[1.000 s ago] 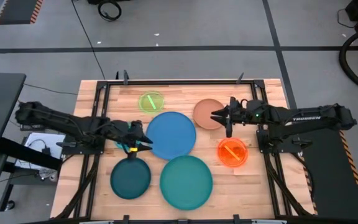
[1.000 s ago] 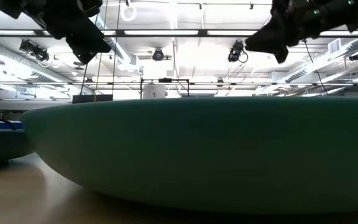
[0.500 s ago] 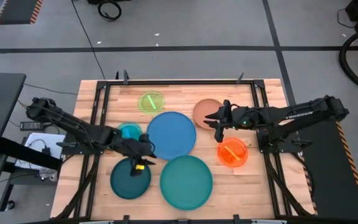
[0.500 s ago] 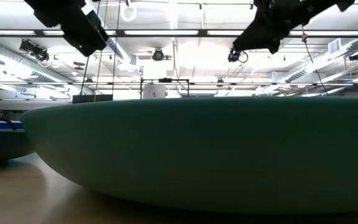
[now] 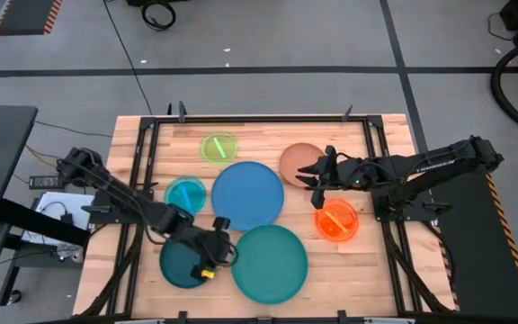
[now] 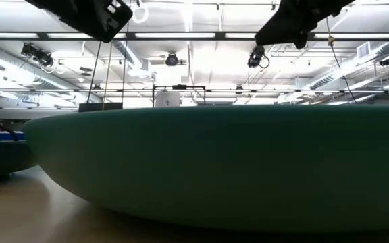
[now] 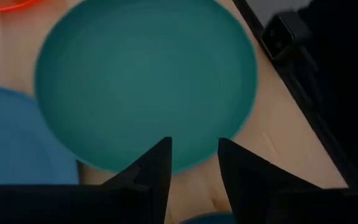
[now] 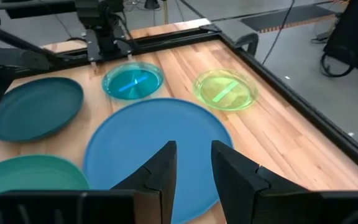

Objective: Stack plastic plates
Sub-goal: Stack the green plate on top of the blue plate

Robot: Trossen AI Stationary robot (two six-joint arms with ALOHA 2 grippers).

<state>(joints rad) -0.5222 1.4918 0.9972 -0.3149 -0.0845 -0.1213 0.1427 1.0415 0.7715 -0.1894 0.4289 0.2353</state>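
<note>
Swinging down over dark green plate [image 5: 185,261], left pincer [image 5: 212,261] open, cyan plate [image 5: 185,193] uncovered, right pincer [image 5: 316,179] open.

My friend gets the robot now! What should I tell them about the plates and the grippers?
Left gripper: open, empty, above the gap between the dark green plate and the teal plate.
Right gripper: open, empty, above the tan plate.
The blue plate is mid-table, with the cyan plate on its left, the lime green plate behind it and the orange plate on its right.
Done: nothing. All seven plates lie flat and separate.
Left: stacking all of them.
</note>
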